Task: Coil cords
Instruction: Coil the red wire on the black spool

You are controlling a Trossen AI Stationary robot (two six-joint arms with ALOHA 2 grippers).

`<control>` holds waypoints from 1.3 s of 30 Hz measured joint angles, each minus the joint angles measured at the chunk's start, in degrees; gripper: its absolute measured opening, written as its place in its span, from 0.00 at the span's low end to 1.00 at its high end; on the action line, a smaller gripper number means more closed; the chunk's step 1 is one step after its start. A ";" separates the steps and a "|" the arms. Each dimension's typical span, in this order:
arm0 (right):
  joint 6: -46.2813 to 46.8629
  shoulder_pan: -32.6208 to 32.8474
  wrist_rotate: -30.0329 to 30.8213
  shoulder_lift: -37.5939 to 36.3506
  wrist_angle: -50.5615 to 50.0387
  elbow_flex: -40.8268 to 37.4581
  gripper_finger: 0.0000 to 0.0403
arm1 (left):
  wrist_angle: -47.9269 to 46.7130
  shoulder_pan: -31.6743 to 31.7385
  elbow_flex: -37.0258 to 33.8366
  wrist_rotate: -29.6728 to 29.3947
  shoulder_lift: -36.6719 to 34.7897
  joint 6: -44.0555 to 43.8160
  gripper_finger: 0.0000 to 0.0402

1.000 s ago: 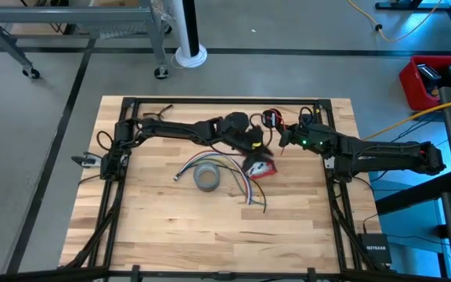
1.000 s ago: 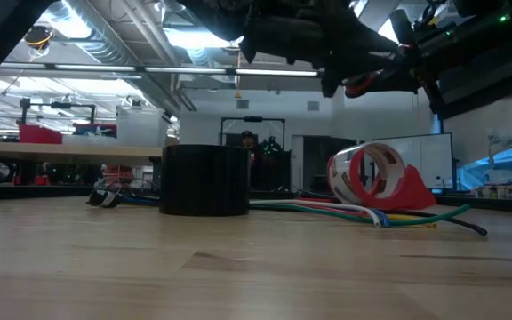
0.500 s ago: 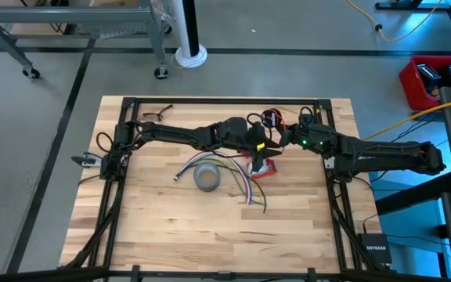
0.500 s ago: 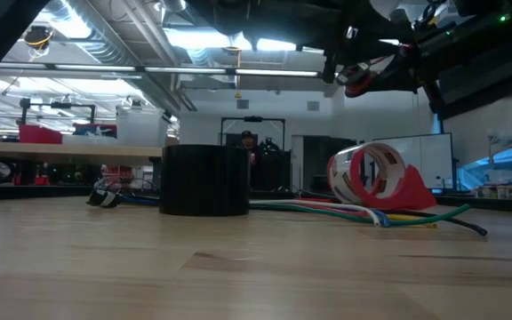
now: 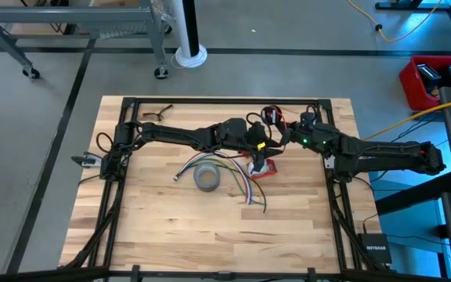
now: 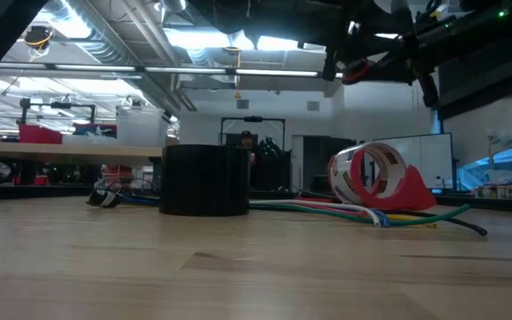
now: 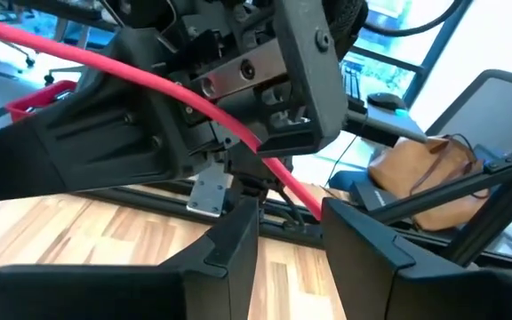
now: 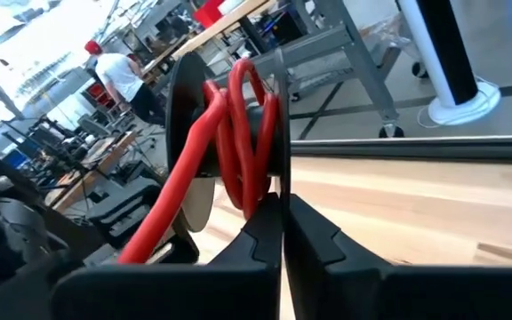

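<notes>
Over the last second the left arm is seen to have been extended across the table, so that the left gripper (image 5: 263, 146) is now placed close beside the right gripper (image 5: 282, 139), at about 1 o'clock from the table centre and above the table surface. Its fingers (image 7: 238, 233) are spread, with the red cord (image 7: 180, 89) running through the gap between them; no grip on the cord is made yet. The right gripper is little moved. Its fingers (image 8: 314, 236) are pressed together on the small black spool (image 8: 185, 116), around which several red turns are already wound.

The following is inferred: winding is under way, and the free length of cord is about to be taken by the left gripper and guided onto the spool. The two grippers are nearly touching, so little working room is left.

On the table, a grey tape roll (image 5: 207, 178) lies at about 7 o'clock from the grippers. A red tape dispenser (image 6: 376, 178) stands directly beneath them. A bundle of coloured wires (image 5: 245, 184) is fanned out between the roll and the dispenser. The dispenser and the wires lie under the work zone, and a slack loop of cord may be snagged on them.
</notes>
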 joint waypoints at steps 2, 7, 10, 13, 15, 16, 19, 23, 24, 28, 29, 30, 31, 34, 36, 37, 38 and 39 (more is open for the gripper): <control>-0.22 0.00 0.00 0.00 0.77 0.00 0.01 | 0.59 0.00 0.00 -0.03 0.00 -0.01 0.29; -0.26 0.00 0.00 0.00 0.87 0.00 0.01 | 1.96 0.00 0.00 -0.07 0.02 -0.38 0.29; -0.29 0.00 0.00 0.00 0.85 0.00 0.01 | 2.35 0.00 0.00 -0.08 0.04 -1.42 0.29; -0.31 0.00 -0.02 0.00 0.85 0.00 0.01 | 2.37 0.00 0.00 -0.08 0.04 -1.82 0.29; -0.31 0.00 -0.02 0.00 0.85 0.00 0.01 | 2.40 -0.02 0.00 -0.08 0.04 -1.97 0.29; -0.31 0.00 -0.02 0.00 0.85 0.00 0.01 | 2.54 -0.02 0.00 -0.07 0.04 -2.27 0.29; -0.32 0.00 -0.02 0.00 0.85 0.00 0.01 | 2.72 -0.02 0.00 -0.08 0.04 -3.83 0.29; -0.34 0.00 -0.02 0.00 0.85 0.00 0.01 | 2.77 -0.02 0.00 -0.12 0.04 -4.96 0.29; -0.34 0.00 -0.02 0.00 0.85 0.00 0.01 | 2.98 -0.02 0.00 -0.12 0.04 -5.01 0.29; -0.34 0.00 -0.02 0.00 0.86 0.00 0.01 | 4.85 -0.02 0.00 -0.34 0.04 -7.22 0.29; -0.34 0.00 -0.02 0.00 0.90 0.00 0.01 | 4.89 -0.02 0.00 -0.47 0.04 -7.49 0.29; -0.36 0.00 -0.02 0.00 0.90 0.00 0.01 | 4.89 -0.02 0.00 -0.61 0.04 -7.70 0.29; -0.36 0.00 -0.02 0.00 0.88 0.00 0.01 | 4.85 -0.01 0.00 -0.72 0.05 -7.89 0.29; -0.36 0.00 -0.03 0.00 0.90 0.00 0.01 | 4.86 0.00 0.00 -0.98 0.13 -8.08 0.29; -0.36 0.00 -0.04 0.00 0.92 0.00 0.01 | 5.66 0.00 0.00 -1.04 0.58 -8.98 0.29; -0.36 0.00 -0.04 0.00 0.92 0.00 0.01 | 5.29 0.00 0.00 -1.04 0.66 -9.76 0.29; -0.36 0.00 -0.04 0.00 0.94 0.00 0.01 | 5.28 0.00 0.00 -1.05 1.07 -10.40 0.29; -0.36 0.00 -0.04 0.00 0.98 0.00 0.01 | 5.69 0.00 0.00 -1.04 1.48 -10.77 0.29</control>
